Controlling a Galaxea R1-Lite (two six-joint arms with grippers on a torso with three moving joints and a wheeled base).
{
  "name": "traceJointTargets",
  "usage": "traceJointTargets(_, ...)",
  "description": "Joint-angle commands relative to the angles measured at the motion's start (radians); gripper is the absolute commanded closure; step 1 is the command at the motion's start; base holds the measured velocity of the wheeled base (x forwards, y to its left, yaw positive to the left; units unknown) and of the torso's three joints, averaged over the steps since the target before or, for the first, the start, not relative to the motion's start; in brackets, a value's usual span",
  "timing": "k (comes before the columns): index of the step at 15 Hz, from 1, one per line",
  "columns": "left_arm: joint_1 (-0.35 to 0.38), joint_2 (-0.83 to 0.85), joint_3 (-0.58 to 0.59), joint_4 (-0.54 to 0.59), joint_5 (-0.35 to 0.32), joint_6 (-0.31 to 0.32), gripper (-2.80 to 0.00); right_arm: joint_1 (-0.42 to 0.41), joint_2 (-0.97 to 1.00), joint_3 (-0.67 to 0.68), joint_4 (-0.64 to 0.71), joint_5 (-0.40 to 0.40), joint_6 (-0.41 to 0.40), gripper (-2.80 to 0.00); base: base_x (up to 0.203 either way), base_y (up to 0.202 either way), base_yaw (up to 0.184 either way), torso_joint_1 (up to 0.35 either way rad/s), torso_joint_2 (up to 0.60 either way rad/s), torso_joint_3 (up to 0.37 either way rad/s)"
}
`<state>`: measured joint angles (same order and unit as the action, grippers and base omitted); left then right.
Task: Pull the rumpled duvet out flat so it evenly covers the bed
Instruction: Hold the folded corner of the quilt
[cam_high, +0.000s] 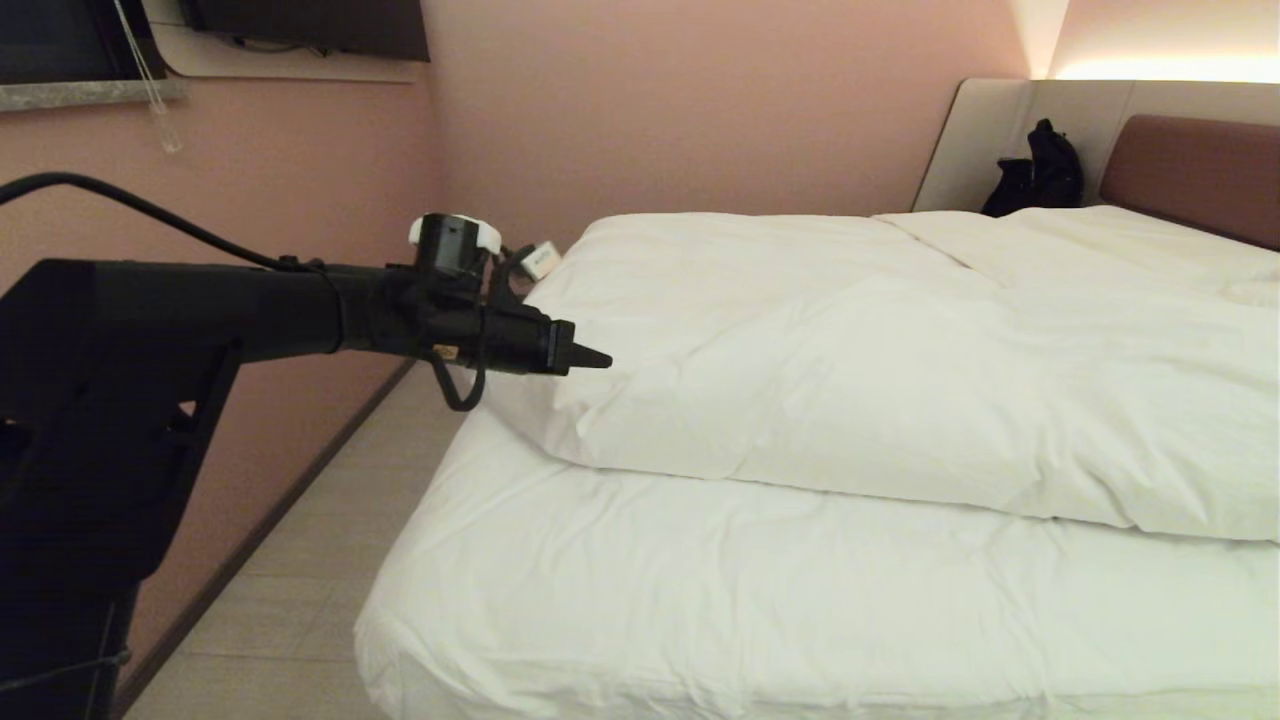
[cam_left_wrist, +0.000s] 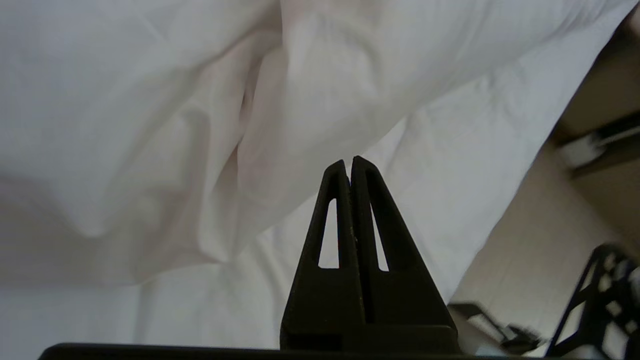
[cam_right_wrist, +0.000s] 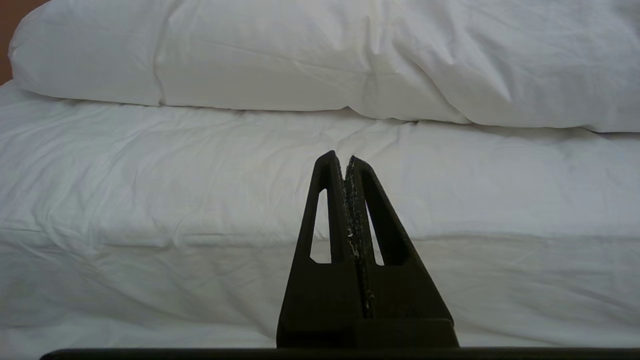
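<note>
The puffy white duvet lies bunched over the far part of the bed, its near edge folded back so the sheeted foot of the mattress is bare. My left gripper reaches in from the left, shut and empty, its tip just short of the duvet's near-left corner. In the left wrist view the shut gripper points at that wrinkled corner. My right gripper is shut with nothing in it, low before the mattress side, facing the duvet; it is out of the head view.
A pink wall and a narrow strip of tiled floor run along the bed's left side. A black bag sits by the reddish-brown headboard at the back right. A small white device is on my left gripper's cable.
</note>
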<state>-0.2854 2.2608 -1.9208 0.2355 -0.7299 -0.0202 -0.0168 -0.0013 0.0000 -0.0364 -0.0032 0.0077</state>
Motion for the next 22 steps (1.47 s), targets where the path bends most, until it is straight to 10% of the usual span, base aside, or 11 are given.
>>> traceJointTargets(1, -0.022, 0.038, -0.034, 0.066, 0.02, 0.096, 0.0, 0.0, 0.001, 0.0, 0.0, 0.0, 0.0, 0.0, 0.0, 0.0, 0.0, 0.0, 0.0, 0.0)
traceJointTargets(12, -0.04, 0.05, -0.026, 0.034, 0.077, 0.216, 0.0, 0.0, 0.001, 0.0, 0.0, 0.0, 0.0, 0.0, 0.0, 0.0, 0.0, 0.0, 0.0, 0.0)
traceJointTargets(13, -0.041, 0.051, -0.022, 0.03, 0.076, 0.217, -2.8, 0.0, 0.001, 0.0, 0.0, 0.0, 0.0, 0.0, 0.0, 0.0, 0.0, 0.0, 0.0, 0.0)
traceJointTargets(22, -0.062, 0.109, -0.016, -0.123, 0.073, 0.263, -2.8, 0.0, 0.001, 0.0, 0.0, 0.0, 0.001, 0.0, 0.0, 0.0, 0.0, 0.0, 0.0, 0.0)
